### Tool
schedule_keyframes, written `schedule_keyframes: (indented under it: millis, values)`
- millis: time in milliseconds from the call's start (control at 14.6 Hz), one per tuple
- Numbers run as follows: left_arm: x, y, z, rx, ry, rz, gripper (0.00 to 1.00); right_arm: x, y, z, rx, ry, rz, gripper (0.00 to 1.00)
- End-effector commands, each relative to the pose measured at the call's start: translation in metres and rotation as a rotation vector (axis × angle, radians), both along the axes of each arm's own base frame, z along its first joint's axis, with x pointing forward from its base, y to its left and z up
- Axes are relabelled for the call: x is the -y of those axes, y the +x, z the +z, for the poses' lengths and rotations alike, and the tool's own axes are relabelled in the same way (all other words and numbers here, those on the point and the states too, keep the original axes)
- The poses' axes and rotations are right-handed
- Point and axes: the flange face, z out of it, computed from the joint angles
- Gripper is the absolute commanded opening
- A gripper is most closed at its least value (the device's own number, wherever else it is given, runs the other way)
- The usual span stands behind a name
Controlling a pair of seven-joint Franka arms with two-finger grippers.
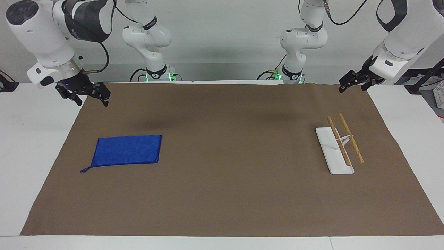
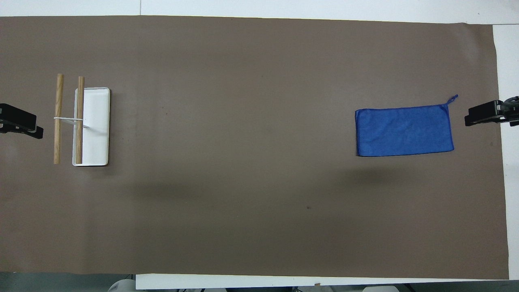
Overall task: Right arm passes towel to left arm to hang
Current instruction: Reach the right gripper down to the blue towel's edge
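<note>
The blue towel (image 1: 126, 150) lies flat on the brown mat toward the right arm's end, its cord loop (image 1: 85, 169) at the corner farthest from the robots. It also shows in the overhead view (image 2: 404, 131). My right gripper (image 1: 92, 101) hangs open and empty in the air over the mat's edge at its own end, apart from the towel; it also shows in the overhead view (image 2: 482, 114). My left gripper (image 1: 352, 89) hangs open and empty over the mat's edge at the left arm's end; it also shows in the overhead view (image 2: 20, 125).
A white rack (image 1: 327, 146) with two wooden bars (image 1: 350, 137) on a white stand sits toward the left arm's end; it also shows in the overhead view (image 2: 97, 125). The brown mat (image 1: 222, 194) covers most of the white table.
</note>
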Motion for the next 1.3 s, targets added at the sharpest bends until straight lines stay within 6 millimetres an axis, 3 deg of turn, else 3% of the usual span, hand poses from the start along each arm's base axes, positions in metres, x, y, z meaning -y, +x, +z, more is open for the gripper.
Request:
schedule_keyframes:
  millis: [0,343,480,891,1097,1234]
  values:
    - [-0.002,-0.002,-0.001,0.009,0.015,0.006,1.0,0.007,-0.001,0.002,0.0,0.0,0.003,1.0]
    - [-0.002,-0.002,-0.001,0.009,0.015,0.006,1.0,0.004,0.001,0.002,0.015,-0.002,0.008,1.0]
    - [-0.002,-0.002,-0.001,0.009,0.015,0.006,1.0,0.005,0.005,-0.007,0.016,-0.004,0.015,1.0]
    - [-0.002,-0.002,-0.001,0.009,0.015,0.006,1.0,0.018,0.024,-0.125,0.034,-0.01,0.074,1.0]
    - [-0.002,-0.002,-0.001,0.009,0.015,0.006,1.0,0.026,0.019,-0.184,0.097,-0.023,0.128,1.0]
    - [-0.002,-0.002,-0.001,0.009,0.015,0.006,1.0,0.027,0.017,-0.212,0.125,-0.031,0.132,1.0]
